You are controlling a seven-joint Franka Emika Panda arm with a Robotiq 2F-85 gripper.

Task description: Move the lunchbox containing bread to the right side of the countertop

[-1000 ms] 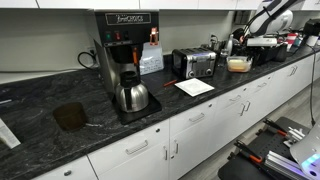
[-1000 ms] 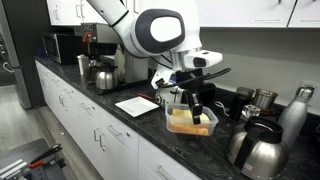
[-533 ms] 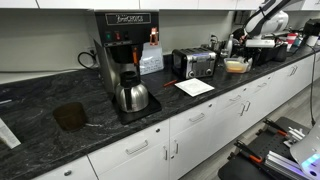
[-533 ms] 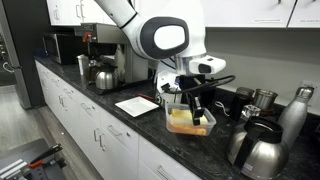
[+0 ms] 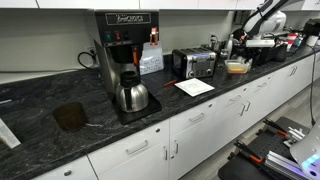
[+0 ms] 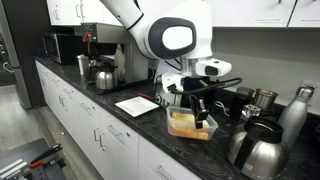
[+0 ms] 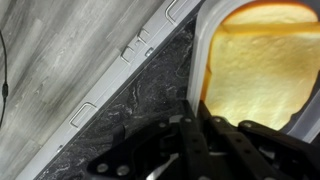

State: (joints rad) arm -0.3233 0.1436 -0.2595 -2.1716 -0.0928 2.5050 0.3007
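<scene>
1. Gripper (image 6: 199, 108): it reaches down from the arm onto the near rim of the lunchbox (image 6: 188, 125). In the wrist view the dark fingers (image 7: 188, 140) meet closely over the white rim, so the jaws are clamped on that rim.
2. Lunchbox: a shallow clear container with rounded corners, standing near the front edge of the countertop (image 6: 150, 125). Whether its base touches the stone or hangs just above it cannot be told.
3. Bread (image 7: 265, 70): a pale yellow slab that fills the box nearly to its walls.
4. Front edge: in the wrist view the speckled countertop (image 7: 140, 100) ends in a diagonal line. The white cabinets (image 7: 60, 60) with silver handles lie beyond it. The rim of the lunchbox (image 7: 212, 60) lies near that line without crossing it.
5. Open room: a strip of bare stone separates the box from the white plate (image 6: 137, 104).
6. Crowded side: a steel pot (image 6: 258, 150) stands just beside the box, with a tall steel flask (image 6: 294, 112) and black mugs (image 6: 242, 100) behind it.
7. Wider setting: in an exterior view the lunchbox (image 5: 238, 66) sits far along the counter. It lies past the toaster (image 5: 194, 63) and well apart from the coffee maker (image 5: 125, 50).
</scene>
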